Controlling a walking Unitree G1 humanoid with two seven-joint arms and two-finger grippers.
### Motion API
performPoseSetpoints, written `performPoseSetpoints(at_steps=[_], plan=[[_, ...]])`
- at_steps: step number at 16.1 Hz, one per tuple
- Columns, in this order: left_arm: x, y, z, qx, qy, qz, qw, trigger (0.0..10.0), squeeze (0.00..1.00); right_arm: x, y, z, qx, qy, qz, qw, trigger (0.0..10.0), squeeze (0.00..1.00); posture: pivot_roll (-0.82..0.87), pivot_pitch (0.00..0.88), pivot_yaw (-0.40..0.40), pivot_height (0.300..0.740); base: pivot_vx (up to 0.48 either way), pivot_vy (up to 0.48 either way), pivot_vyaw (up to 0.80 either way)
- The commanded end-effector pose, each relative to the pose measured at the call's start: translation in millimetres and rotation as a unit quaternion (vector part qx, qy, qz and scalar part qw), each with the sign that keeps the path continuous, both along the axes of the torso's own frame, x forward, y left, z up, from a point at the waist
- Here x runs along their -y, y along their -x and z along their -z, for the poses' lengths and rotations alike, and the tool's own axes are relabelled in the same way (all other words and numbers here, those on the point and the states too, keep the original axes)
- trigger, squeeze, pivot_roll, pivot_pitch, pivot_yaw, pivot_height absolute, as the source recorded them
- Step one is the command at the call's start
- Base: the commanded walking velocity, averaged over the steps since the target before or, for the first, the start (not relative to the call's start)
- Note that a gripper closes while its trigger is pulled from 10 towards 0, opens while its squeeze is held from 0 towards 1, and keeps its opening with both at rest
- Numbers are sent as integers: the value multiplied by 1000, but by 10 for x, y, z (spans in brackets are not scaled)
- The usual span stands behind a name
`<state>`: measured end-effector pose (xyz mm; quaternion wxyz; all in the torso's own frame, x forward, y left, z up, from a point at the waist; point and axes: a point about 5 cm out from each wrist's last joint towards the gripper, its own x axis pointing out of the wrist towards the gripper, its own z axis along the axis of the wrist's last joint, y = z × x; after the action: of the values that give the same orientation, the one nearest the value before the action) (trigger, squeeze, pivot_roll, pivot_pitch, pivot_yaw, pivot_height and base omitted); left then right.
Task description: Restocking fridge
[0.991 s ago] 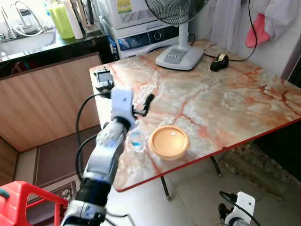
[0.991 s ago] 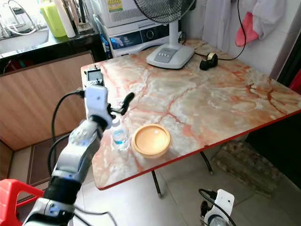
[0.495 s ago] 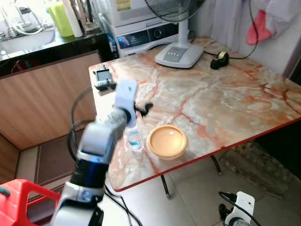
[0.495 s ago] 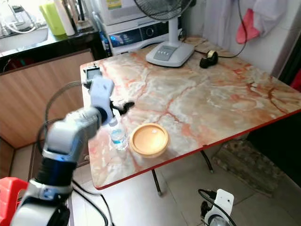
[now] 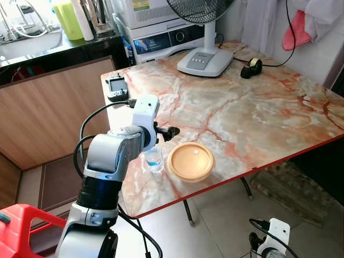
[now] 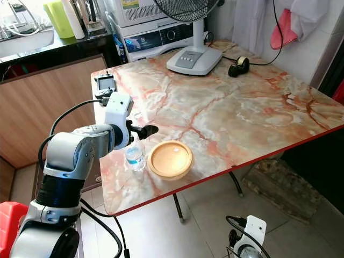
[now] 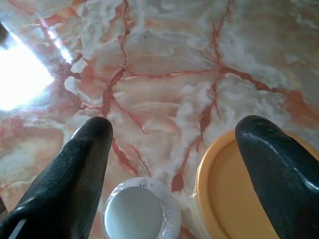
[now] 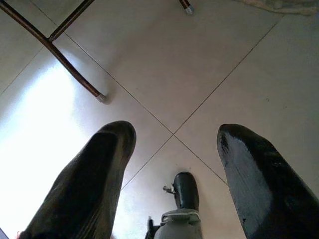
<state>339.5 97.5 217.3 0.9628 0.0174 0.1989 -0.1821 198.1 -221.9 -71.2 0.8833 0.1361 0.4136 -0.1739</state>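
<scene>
A small clear water bottle (image 5: 154, 159) with a white cap (image 7: 137, 214) stands upright near the marble table's (image 5: 252, 118) front left corner. Right beside it sits a round yellow-orange bowl (image 5: 191, 161). My left gripper (image 5: 165, 133) hovers just above the bottle, open, its black fingers (image 7: 82, 164) spread wide either side of the cap, the bowl's rim (image 7: 224, 199) under one finger. Nothing is held. My right gripper (image 8: 172, 137) hangs low beside the table over the tiled floor, open and empty; its arm (image 5: 271, 239) appears at the bottom right.
A fan base (image 5: 205, 62) and a black tape dispenser (image 5: 251, 68) stand at the table's far side. A small grey device (image 5: 117, 88) lies on the far left corner. A red stool (image 5: 27, 231) is at my lower left, a wooden counter (image 5: 54, 113) behind it.
My left arm has swung its elbow out and lowered the wrist; the fingers now point sideways over the bottle's cap instead of up and away. The bottle and the bowl have not moved.
</scene>
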Motion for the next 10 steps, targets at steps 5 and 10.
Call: performPoseSetpoints(at_steps=[5,10], plan=[[-81,45,-26,-12,-27,11,999,10000,0,-27,-33,-10,-4,0,-20,1000,10000,0,161,0,82,740,0,0,0],[-190,10,79,-25,-43,-17,999,10000,0,-22,-33,-11,-4,0,-18,1000,10000,0,163,2,82,740,0,0,0]])
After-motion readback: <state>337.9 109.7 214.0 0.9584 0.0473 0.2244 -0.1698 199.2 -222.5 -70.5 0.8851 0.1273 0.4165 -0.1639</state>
